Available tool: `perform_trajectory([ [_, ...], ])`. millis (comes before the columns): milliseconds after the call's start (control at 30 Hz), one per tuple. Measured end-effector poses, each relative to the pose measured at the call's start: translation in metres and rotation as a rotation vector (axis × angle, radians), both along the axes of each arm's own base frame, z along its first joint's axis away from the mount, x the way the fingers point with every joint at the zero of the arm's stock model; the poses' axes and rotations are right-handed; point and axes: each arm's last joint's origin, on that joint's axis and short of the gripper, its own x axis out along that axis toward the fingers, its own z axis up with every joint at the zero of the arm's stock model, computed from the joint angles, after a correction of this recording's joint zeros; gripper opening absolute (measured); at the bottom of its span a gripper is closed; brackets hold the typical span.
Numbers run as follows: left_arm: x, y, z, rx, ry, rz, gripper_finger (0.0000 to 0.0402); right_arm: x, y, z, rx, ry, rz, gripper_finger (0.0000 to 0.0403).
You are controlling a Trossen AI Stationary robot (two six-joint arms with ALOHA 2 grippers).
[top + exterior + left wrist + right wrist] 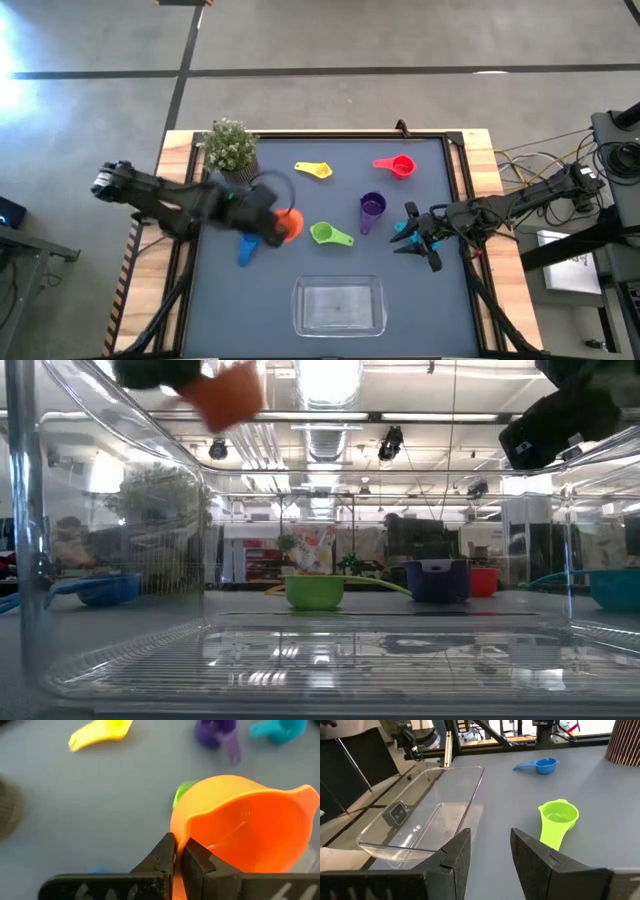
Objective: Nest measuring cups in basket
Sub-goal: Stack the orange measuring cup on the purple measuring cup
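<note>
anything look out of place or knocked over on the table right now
Nothing stands out. The cups lie loose on the mat, none spilled or damaged; the purple cup is upright. The basket sits square and empty. The left gripper holds the orange cup in the air.

Both arms are showing dark, slender jointed links, the left arm point(160, 200) ending in a black outer joint. The right arm point(520, 200) is trailing thin cables toward the table's edge. The right gripper point(487, 852) is showing two broad, matte black, wedge-shaped fingers point(457, 855).
</note>
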Motion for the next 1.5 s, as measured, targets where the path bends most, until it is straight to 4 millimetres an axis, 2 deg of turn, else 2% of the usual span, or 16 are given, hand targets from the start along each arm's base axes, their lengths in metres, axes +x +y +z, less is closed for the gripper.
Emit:
perform_trajectory([
  [167, 0.052, 0.046, -0.015, -0.038, -0.053, -0.099, 0.0000, -0.004, -0.001, 0.006, 0.013, -0.037, -0.003, 0.0128],
  [333, 0.095, 0.078, -0.029, -0.017, -0.007, -0.160, 0.0000, -0.012, -0.004, 0.007, 0.018, -0.021, -0.037, 0.0128],
  [467, 0.130, 0.088, -0.034, 0.012, 0.014, -0.252, 0.0000, -0.014, -0.010, 0.009, 0.015, -0.040, -0.202, 0.0128],
  [667, 0.170, 0.093, -0.023, 0.102, 0.010, -0.288, 0.0000, -0.014, -0.019, 0.009, -0.040, -0.058, -0.500, 0.0128],
  [867, 0.189, 0.101, -0.017, 0.288, 0.148, -0.117, 0.0000, -0.013, -0.023, 0.019, -0.039, -0.154, -0.649, 0.0129],
  [1033, 0.206, 0.102, -0.021, 0.379, 0.190, -0.039, 0.0000, -0.009, -0.024, 0.028, -0.048, -0.244, -0.741, 0.0151],
  [1167, 0.209, 0.101, -0.030, 0.393, 0.177, -0.028, 0.0000, -0.002, -0.024, 0.028, -0.099, -0.258, -0.792, 0.0188],
  [1367, 0.209, 0.097, -0.029, 0.424, 0.173, -0.004, 0.0000, 0.014, -0.035, 0.017, -0.101, -0.208, -0.894, 0.0260],
  [1500, 0.210, 0.092, -0.029, 0.427, 0.168, -0.014, 0.0000, 0.026, -0.042, 0.010, -0.097, -0.198, -0.920, 0.0292],
])
